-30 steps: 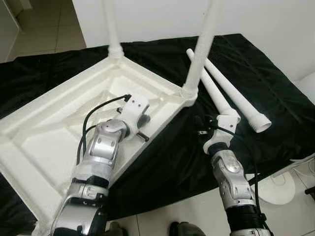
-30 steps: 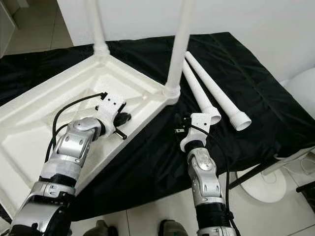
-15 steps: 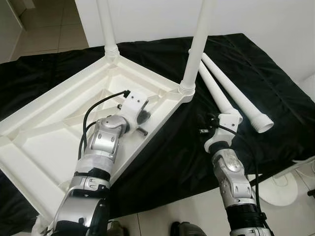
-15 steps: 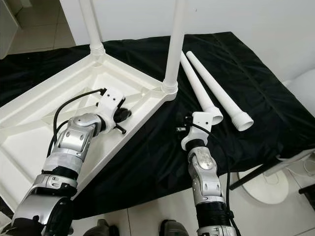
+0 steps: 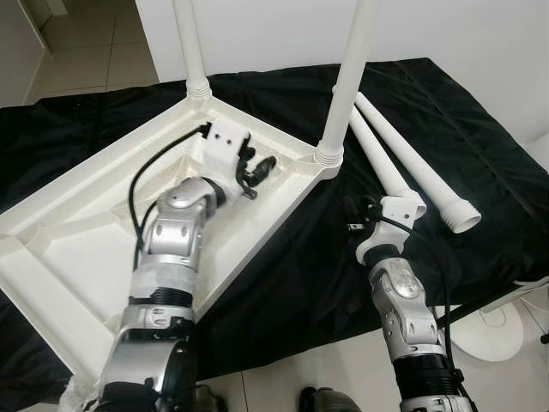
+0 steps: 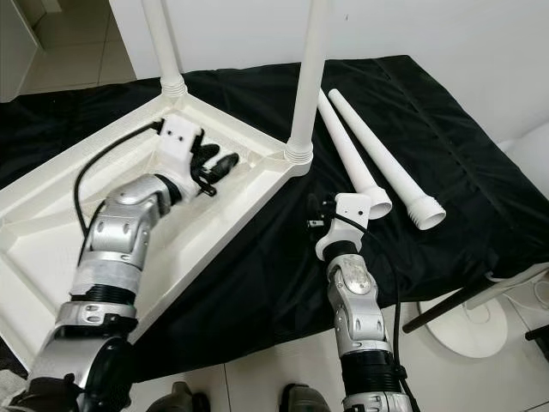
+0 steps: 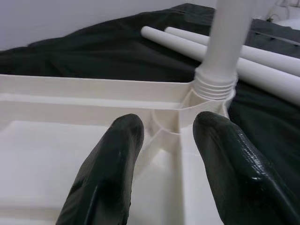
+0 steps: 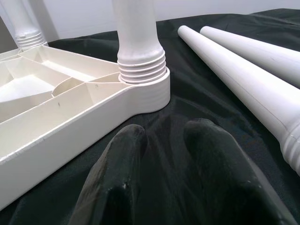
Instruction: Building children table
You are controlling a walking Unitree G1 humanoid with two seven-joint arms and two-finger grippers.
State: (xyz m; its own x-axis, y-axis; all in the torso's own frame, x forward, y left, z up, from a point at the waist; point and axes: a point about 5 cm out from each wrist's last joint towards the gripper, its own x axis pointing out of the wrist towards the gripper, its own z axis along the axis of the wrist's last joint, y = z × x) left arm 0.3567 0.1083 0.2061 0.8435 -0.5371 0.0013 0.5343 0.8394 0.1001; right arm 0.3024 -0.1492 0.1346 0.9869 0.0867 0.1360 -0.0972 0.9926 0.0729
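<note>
A white plastic tabletop (image 5: pixel 90 165) lies upside down on a black cloth (image 5: pixel 292 275). Two white legs stand screwed into it, one at the far corner (image 5: pixel 190 43) and one at the right corner (image 5: pixel 347 77). Two loose legs (image 5: pixel 382 163) (image 5: pixel 413 156) lie side by side on the cloth to the right. My left gripper (image 5: pixel 260 166) hovers open over the tabletop's underside, pointing at the right corner socket (image 7: pixel 213 84), with nothing between its fingers. My right gripper (image 5: pixel 353 215) is low over the cloth just short of that corner, slightly open and holding nothing.
A white wall rises behind the cloth-covered surface. The cloth's front edge runs across just ahead of my arms, with tiled floor below it. A round white base (image 5: pixel 493 330) sits on the floor at the lower right.
My left gripper has risen from the tabletop's near rim and moved farther in, toward the right corner leg. The right arm has barely moved.
</note>
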